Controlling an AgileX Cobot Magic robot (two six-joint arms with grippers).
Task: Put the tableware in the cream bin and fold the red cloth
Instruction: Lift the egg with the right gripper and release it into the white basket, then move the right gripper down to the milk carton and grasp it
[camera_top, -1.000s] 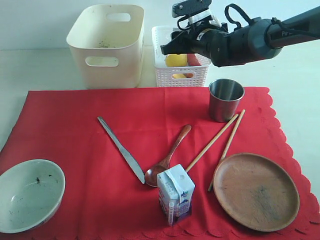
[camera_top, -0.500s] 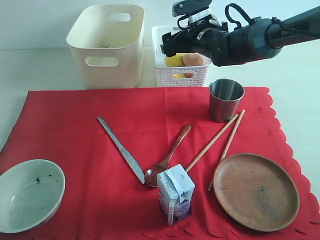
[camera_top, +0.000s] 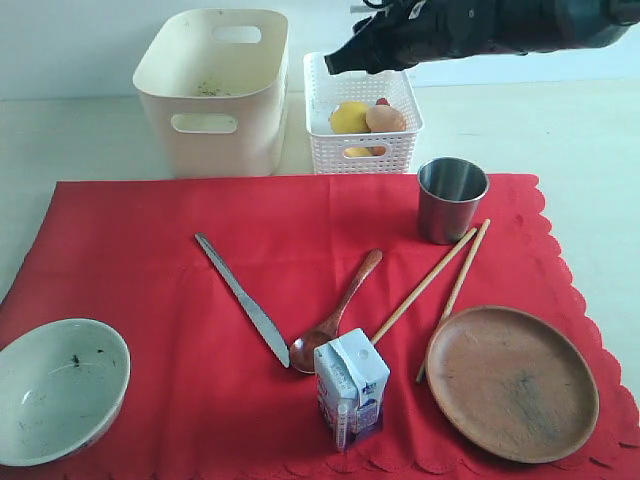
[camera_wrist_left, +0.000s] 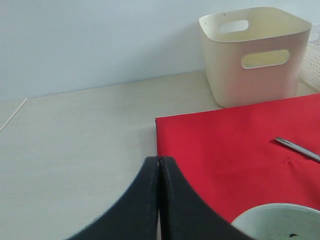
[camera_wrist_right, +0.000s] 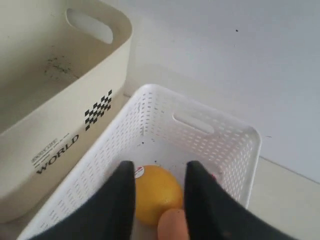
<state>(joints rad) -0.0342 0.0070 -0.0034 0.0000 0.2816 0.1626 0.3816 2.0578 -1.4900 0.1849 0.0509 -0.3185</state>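
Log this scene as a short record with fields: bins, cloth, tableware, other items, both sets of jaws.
cream bin: behind the cloth, no tableware seen inside
white basket: holds lemon and egg
red cloth: spread flat, unfolded
on cloth: bowl, steel cup, knife, spoon, chopsticks, wooden plate, milk carton
left gripper: jaws shut, empty
right gripper: jaws open, empty, above the basket

Closed end effector (camera_wrist_left: 159, 162), red cloth (camera_wrist_left: 235, 145), probably bowl (camera_wrist_left: 280, 221)
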